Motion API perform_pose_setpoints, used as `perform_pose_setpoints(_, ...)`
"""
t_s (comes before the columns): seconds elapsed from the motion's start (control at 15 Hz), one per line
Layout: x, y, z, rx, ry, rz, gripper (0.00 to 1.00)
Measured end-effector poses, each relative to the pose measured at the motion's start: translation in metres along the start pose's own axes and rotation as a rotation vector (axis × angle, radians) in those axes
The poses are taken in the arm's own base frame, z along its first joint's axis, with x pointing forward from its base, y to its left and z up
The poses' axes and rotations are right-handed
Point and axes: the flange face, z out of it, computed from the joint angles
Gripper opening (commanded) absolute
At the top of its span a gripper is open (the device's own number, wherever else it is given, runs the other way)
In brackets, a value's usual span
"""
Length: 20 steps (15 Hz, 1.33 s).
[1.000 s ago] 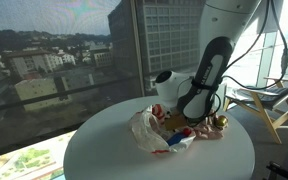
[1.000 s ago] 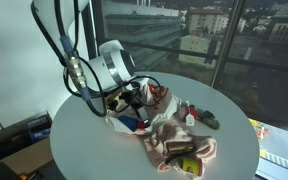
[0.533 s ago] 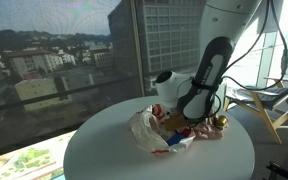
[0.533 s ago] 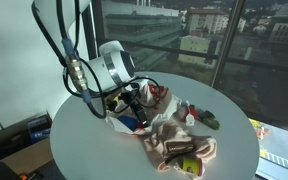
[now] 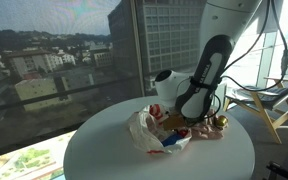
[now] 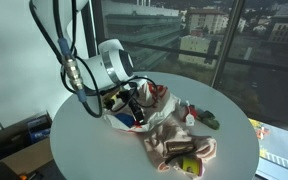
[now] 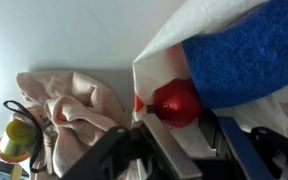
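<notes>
Red round object (image 7: 176, 103) by gripper (image 6: 135, 107), round white table (image 5: 94, 150), city-view windows (image 5: 54, 50)

Crumpled cloth (image 6: 176, 138) close beside gripper (image 6: 136, 106)

Daylight pours through the tall windows (image 5: 64, 60) in both exterior views, leaving the white table (image 5: 104, 150) greyish and the arm partly in shade. Faint reflections haze the glass. The wrist view is soft and very close. The gripper (image 7: 176, 128) along its lower edge is blurred, perhaps shadowed.
</notes>
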Motion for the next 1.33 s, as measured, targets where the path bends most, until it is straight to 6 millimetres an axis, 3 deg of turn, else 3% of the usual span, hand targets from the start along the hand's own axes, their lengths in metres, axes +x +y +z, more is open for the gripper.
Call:
perform_pose_setpoints(0.33,0.015,0.007,-0.041,-0.045,0.020,0.021,0.21)
perform_pose_setpoints(0.73,0.042,0.044,-0.080,-0.100,0.002,0.121,0.21)
perform_pose_setpoints(1.07,0.054,0.079,-0.071,-0.182,-0.059,0.213,0.21)
perform_pose_setpoints(1.33,0.054,0.095,-0.057,-0.270,-0.044,0.272,0.21)
